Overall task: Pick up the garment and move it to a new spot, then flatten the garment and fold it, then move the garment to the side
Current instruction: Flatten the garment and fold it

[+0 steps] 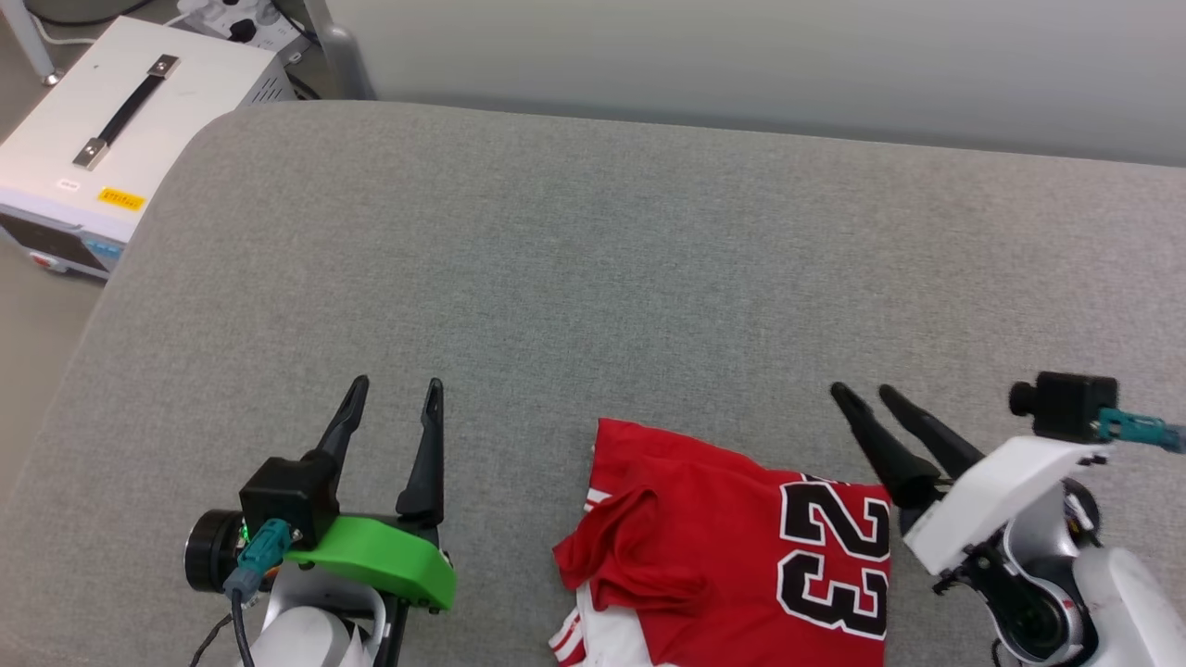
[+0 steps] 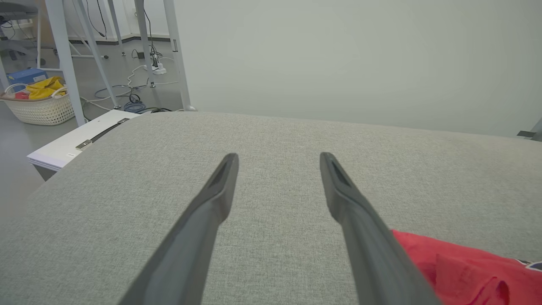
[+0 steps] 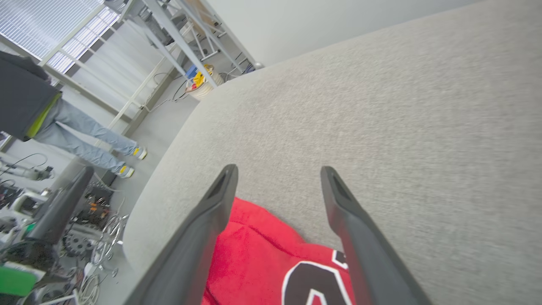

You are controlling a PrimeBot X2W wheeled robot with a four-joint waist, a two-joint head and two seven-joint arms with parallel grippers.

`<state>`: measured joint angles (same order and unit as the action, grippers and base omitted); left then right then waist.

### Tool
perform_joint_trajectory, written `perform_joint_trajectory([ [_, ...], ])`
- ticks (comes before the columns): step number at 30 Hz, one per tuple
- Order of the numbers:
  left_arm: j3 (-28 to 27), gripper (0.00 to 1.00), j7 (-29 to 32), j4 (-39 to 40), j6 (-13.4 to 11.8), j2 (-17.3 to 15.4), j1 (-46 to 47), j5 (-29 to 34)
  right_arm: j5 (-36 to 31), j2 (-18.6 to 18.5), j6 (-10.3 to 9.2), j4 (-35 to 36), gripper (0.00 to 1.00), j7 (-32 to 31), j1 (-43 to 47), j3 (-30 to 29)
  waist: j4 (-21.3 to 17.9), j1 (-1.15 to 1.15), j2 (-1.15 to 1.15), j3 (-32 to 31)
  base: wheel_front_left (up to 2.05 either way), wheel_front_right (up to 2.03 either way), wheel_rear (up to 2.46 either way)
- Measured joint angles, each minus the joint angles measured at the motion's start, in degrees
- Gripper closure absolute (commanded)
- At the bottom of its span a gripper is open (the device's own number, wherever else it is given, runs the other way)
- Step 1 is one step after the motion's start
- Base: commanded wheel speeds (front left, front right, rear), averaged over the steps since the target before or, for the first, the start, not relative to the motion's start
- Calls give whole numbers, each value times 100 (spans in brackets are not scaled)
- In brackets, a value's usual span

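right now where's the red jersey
In the head view the garment lies on the grey cushion at the bottom edge, between the left gripper and the right gripper, nearer the right one.

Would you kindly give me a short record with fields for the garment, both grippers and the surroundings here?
garment: red jersey numbered 23, folded compactly, rumpled flap on its left
support: grey fabric-covered surface, jersey at its near edge
left gripper: open, empty, apart from the jersey
right gripper: open, empty, by the jersey's right edge
beside: white case with black handle, off the far left corner
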<state>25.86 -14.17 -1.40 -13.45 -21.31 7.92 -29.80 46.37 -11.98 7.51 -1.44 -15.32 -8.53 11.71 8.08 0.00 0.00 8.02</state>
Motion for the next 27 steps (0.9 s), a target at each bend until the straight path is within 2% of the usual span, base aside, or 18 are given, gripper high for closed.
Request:
perform_joint_trajectory([
  [6,-103,0,-43,-49,-74,-30,-178,-2,-1200,186,0,202,0,508,519,-1096,-230,0,0,-156,0,0,0],
  [10,-204,0,-43,-91,-112,-57,-233,-3,-1845,379,0,556,0,724,793,-1539,-381,0,0,-260,0,0,0],
  [16,-307,0,-48,-110,-126,-78,-397,-4,-2510,434,0,1057,0,1034,1128,-1548,-550,0,0,-451,0,0,0],
  [18,-381,0,-48,-115,-141,-85,-588,-14,-2962,474,0,1368,0,1112,1360,-1414,-647,0,0,-608,0,0,0],
  [27,-403,0,-49,-121,-142,-70,-862,9,-3323,527,0,1550,0,1151,1841,-1382,-798,0,0,-878,0,0,0],
])
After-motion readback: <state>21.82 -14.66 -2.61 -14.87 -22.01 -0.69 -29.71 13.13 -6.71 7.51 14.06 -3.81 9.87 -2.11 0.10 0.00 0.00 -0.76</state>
